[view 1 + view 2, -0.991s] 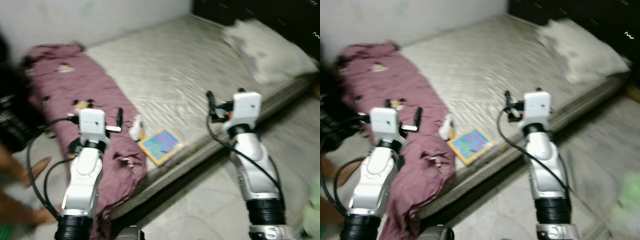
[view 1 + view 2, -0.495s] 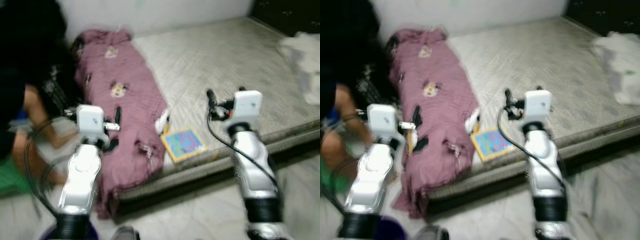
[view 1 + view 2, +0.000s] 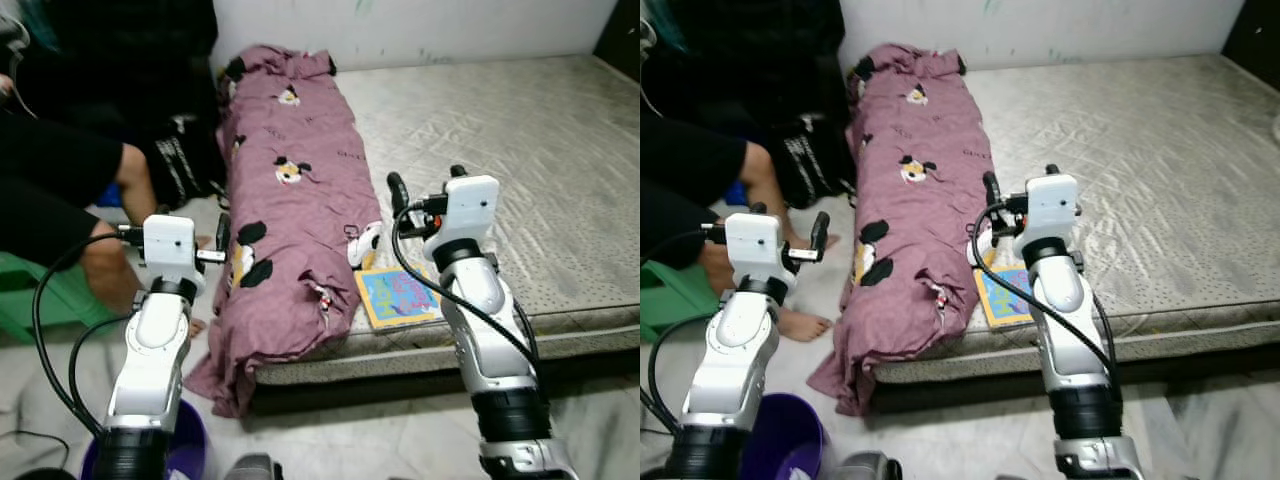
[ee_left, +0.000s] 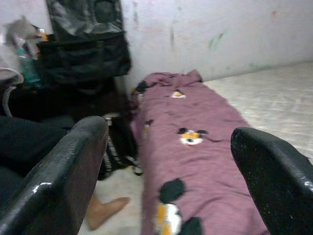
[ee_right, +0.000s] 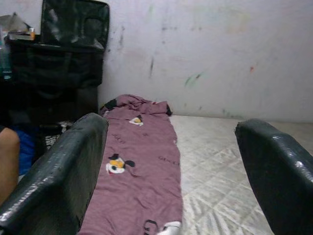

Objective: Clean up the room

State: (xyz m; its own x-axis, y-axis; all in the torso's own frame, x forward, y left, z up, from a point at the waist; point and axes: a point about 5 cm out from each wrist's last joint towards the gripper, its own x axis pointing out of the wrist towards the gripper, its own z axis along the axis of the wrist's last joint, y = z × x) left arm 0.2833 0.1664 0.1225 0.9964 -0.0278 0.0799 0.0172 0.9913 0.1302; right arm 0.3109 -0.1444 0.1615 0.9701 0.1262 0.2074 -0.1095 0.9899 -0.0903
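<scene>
A maroon blanket [image 3: 290, 190] with cartoon prints lies along the left side of the grey mattress [image 3: 540, 160], and its end hangs over the front edge. Beside it lie a small white item [image 3: 365, 240] and a colourful flat book [image 3: 400, 297] near the mattress front. My left gripper [image 4: 168, 161] is open and held up in the air left of the blanket, over the floor. Over the book and the blanket's edge, my right gripper [image 3: 426, 182] is also open and raised. Neither holds anything.
A person sits at the left with a bare leg [image 3: 105, 245] and foot [image 3: 800, 323] on the floor next to the mattress. A green stool [image 3: 40, 300] is under them. A purple bucket [image 3: 780, 440] stands by my left side. Black bags [image 3: 185, 160] rest against the wall.
The camera has swung left and the blur has gone. The pillow has left the picture, while the person and black bags have come in. Both arms keep the same raised pose.
</scene>
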